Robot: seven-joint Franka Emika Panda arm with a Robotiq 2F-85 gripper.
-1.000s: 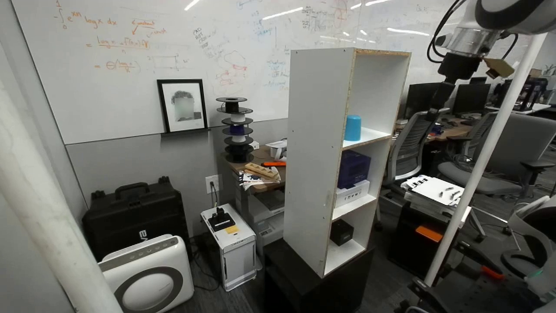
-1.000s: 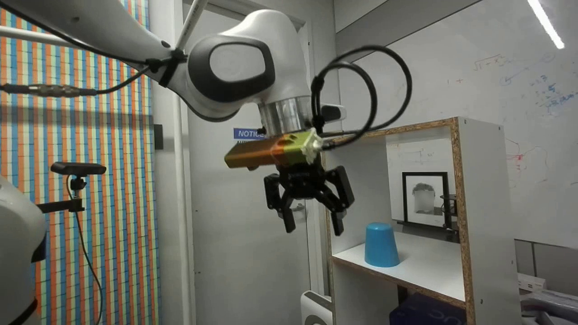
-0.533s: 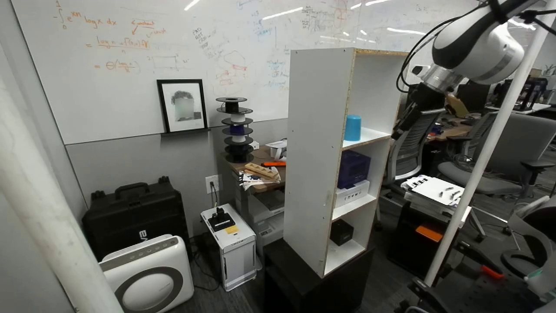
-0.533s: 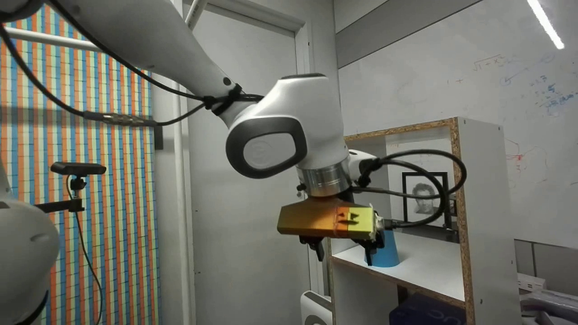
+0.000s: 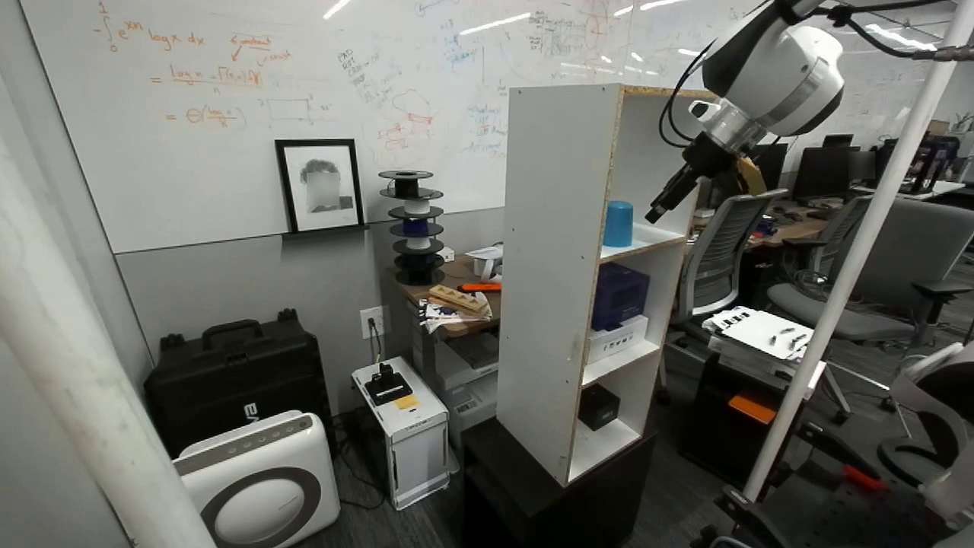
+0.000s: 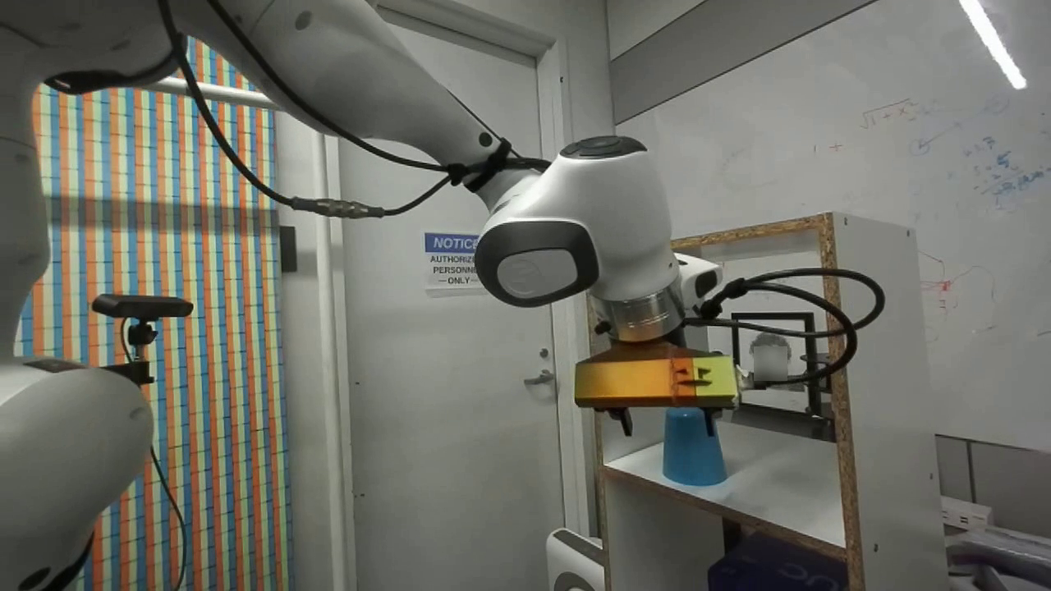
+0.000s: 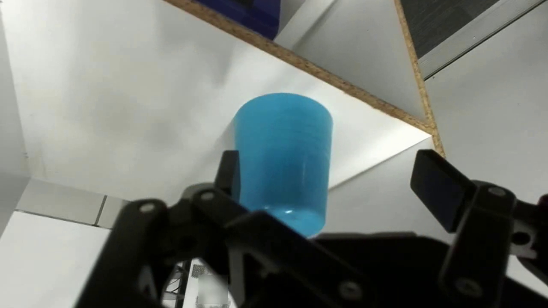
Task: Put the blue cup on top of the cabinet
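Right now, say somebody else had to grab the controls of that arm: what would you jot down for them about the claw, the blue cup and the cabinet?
Gripper: open, holding nothing, near the cup.
Blue cup: wider end down, close to the front edge of the top compartment.
Cabinet: white, open-fronted, standing on a black base.
Done: the open gripper is at the cup; nothing is gripped yet.
Left: close on the cup, bring it out, raise it over the cabinet and set it on top. In the wrist view one jaw overlaps the cup, so centring first may help.
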